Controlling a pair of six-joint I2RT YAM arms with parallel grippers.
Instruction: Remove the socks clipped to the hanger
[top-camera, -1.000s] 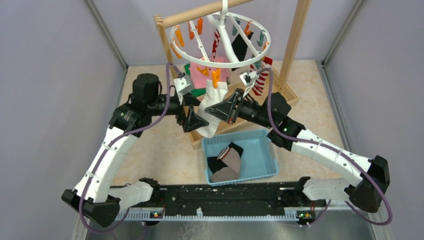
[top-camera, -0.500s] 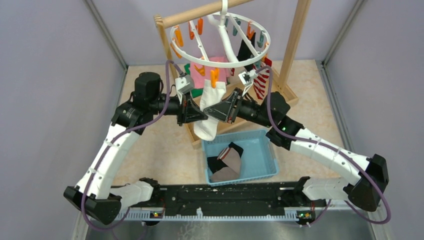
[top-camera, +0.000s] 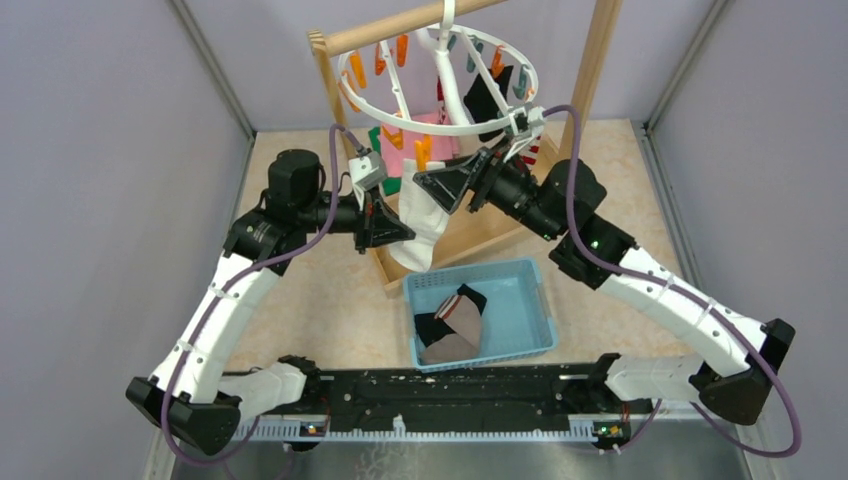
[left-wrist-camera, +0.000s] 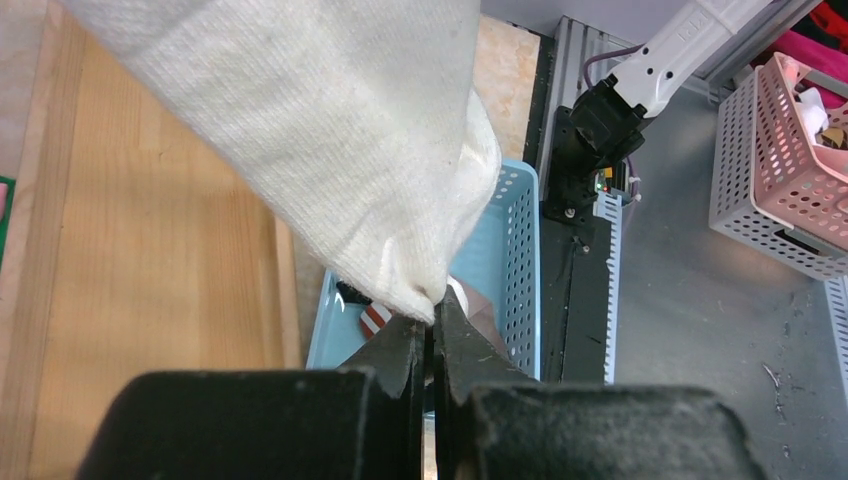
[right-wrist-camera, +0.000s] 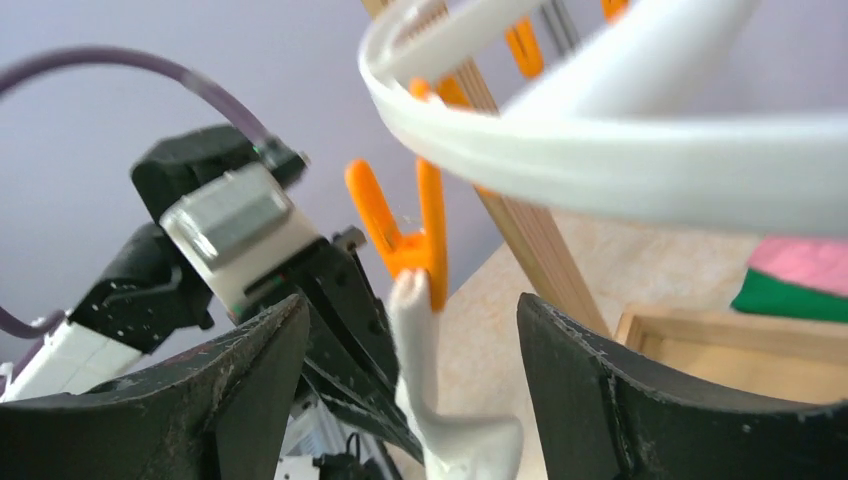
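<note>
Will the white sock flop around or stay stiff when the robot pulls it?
Probably floppy: the white sock bunches where the left gripper pinches it. Likely light, since one orange clip holds it up. Its knit looks grippy, not slippery.

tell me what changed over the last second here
The left gripper shut its jaws on the lower end of the white sock. The right gripper rose from beside the sock to the orange clip holding it, with its jaws open on either side of the clip. The sock stays clipped to the hanger, and the blue basket has not moved.
</note>
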